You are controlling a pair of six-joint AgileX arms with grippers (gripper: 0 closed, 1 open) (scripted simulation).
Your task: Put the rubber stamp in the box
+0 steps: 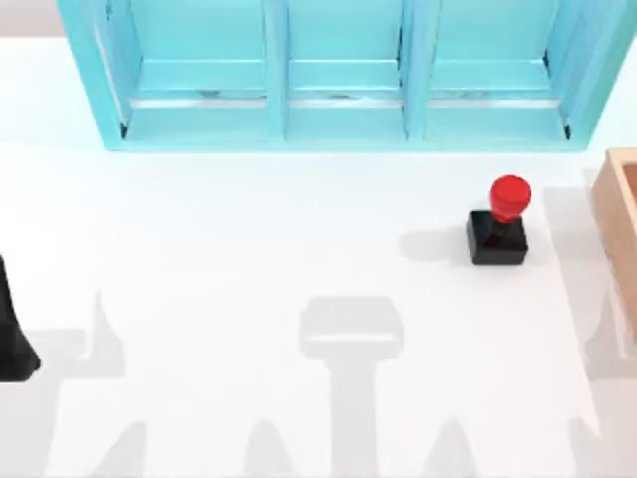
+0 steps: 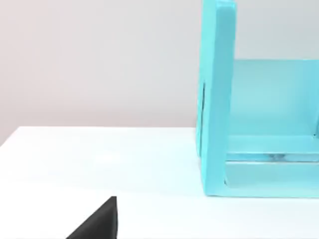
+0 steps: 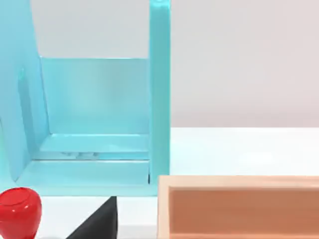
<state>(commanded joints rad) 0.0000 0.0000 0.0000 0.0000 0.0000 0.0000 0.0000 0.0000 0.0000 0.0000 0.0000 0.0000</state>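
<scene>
The rubber stamp (image 1: 498, 225) stands upright on the white table at the right, its red knob (image 1: 510, 196) on a black square base. Its knob (image 3: 19, 211) also shows in the right wrist view. The tan wooden box (image 1: 621, 214) sits at the table's right edge, a short gap to the right of the stamp, and its wall (image 3: 239, 182) is close in the right wrist view. My left arm (image 1: 12, 334) is parked at the table's left edge, far from both. A black part of my right gripper (image 3: 99, 223) shows near the stamp and the box.
A big light-blue compartmented shelf unit (image 1: 338, 90) spans the back of the table; its side walls show in the left wrist view (image 2: 218, 99) and the right wrist view (image 3: 159, 89). Open white tabletop lies between the left arm and the stamp.
</scene>
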